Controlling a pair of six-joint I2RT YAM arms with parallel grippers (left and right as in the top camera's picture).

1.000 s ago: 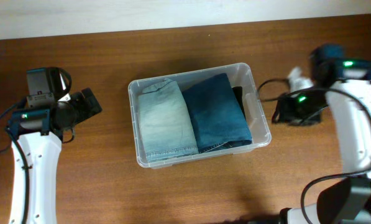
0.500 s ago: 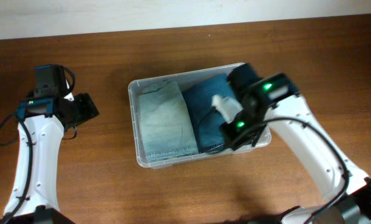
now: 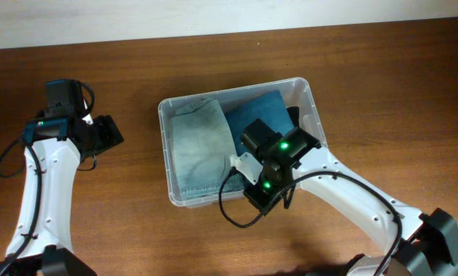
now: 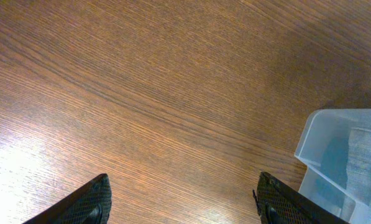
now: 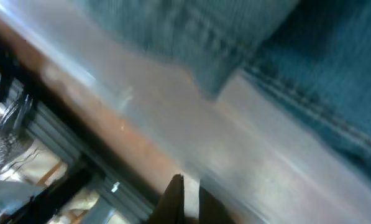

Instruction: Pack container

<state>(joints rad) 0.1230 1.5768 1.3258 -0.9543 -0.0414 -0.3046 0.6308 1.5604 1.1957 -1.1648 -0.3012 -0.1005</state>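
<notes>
The clear rectangular plastic container (image 3: 165, 149) sits in the middle of the brown wooden counter (image 3: 382, 77), and it looks full. A folded pale-blue pair of jeans (image 3: 202, 149) fills its left half and a folded dark-blue pair of jeans (image 3: 267, 111) its right half. The white right arm (image 3: 344, 184) reaches across the front right corner, its wrist low over the dark denim and the front wall. From its own camera everything is smeared: denim, a strip of clear plastic, a dark fingertip (image 5: 174, 199) at the bottom. So I cannot tell whether the shut right jaws pinch anything.

That is where I'd worry. The wrist is so close to the front rim that a sideways sweep could catch the rolled edge and skid or tip the light container across the counter. If the right jaws snag a hem of the dark jeans, pulling away would unfold the stack and leave cloth hanging over the wall. The black cable (image 3: 227, 207) looped beside the wrist could hook the rim too.

The white left arm (image 3: 41, 184) stands well apart on the left. The left jaws are spread wide and empty above bare wood, with a corner of the container just in their camera's view. Nothing braces the container, so any shove would go unresisted.
</notes>
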